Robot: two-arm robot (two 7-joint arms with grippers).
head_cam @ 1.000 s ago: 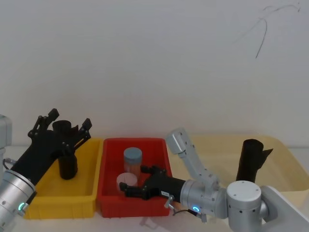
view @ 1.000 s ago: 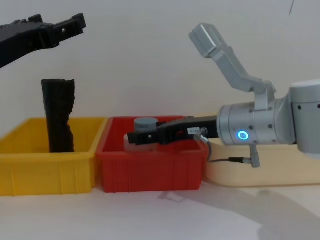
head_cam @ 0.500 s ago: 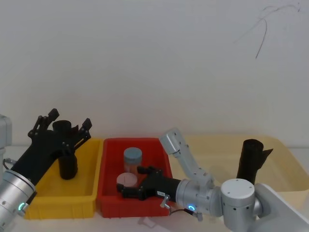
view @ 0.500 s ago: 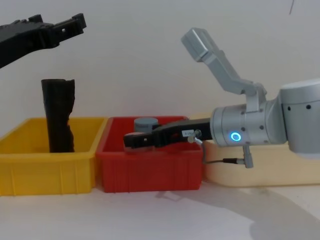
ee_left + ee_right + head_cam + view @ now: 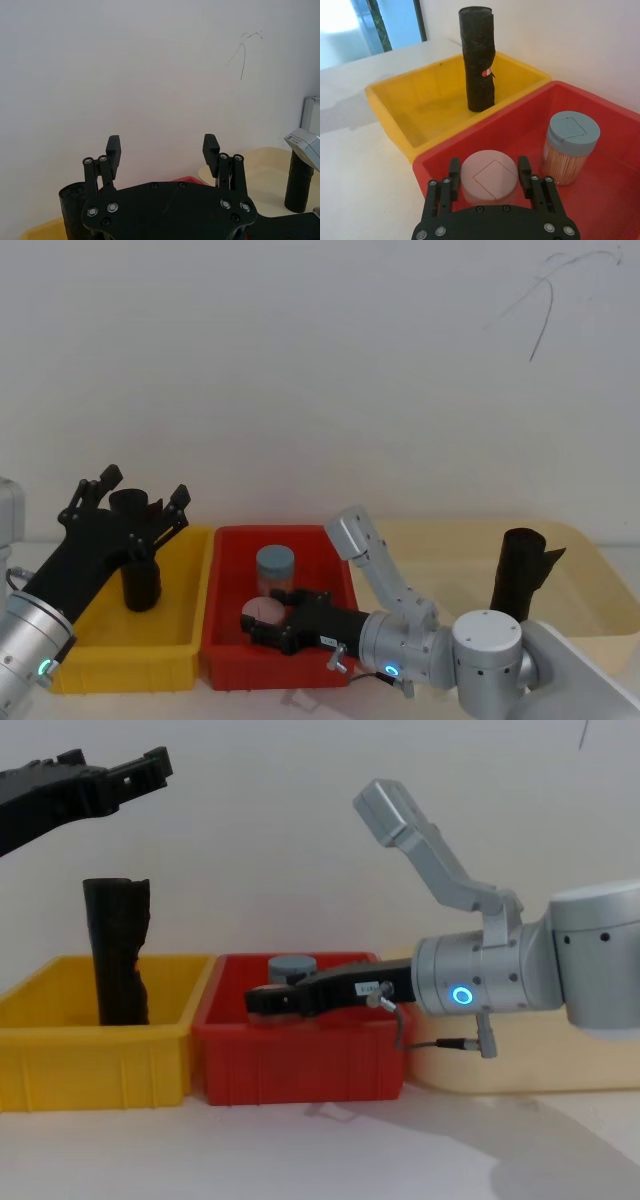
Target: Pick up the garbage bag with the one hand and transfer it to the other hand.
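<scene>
The garbage bag point(image 5: 140, 580), a tall flat-topped black roll, stands upright in the yellow bin point(image 5: 120, 650); it shows too in the right wrist view point(image 5: 479, 65) and chest view point(image 5: 115, 955). My unlabelled left gripper point(image 5: 145, 487) hangs open well above it point(image 5: 150, 765), holding nothing; its wrist view point(image 5: 161, 148) catches the roll's top point(image 5: 70, 210). My labelled right gripper point(image 5: 265, 618) reaches low into the red bin point(image 5: 230, 665), open, its fingers point(image 5: 454, 170) on either side of a pink-lidded jar point(image 5: 487, 177).
A blue-lidded jar point(image 5: 275, 568) stands behind the pink-lidded one in the red bin. A second black roll with a notched top point(image 5: 518, 570) leans in the beige tray point(image 5: 590, 570) on the right. A white wall rises close behind the bins.
My right arm has swung left and its gripper has slid further along the red bin to the pink-lidded jar. The left gripper and the garbage bag have not moved.
</scene>
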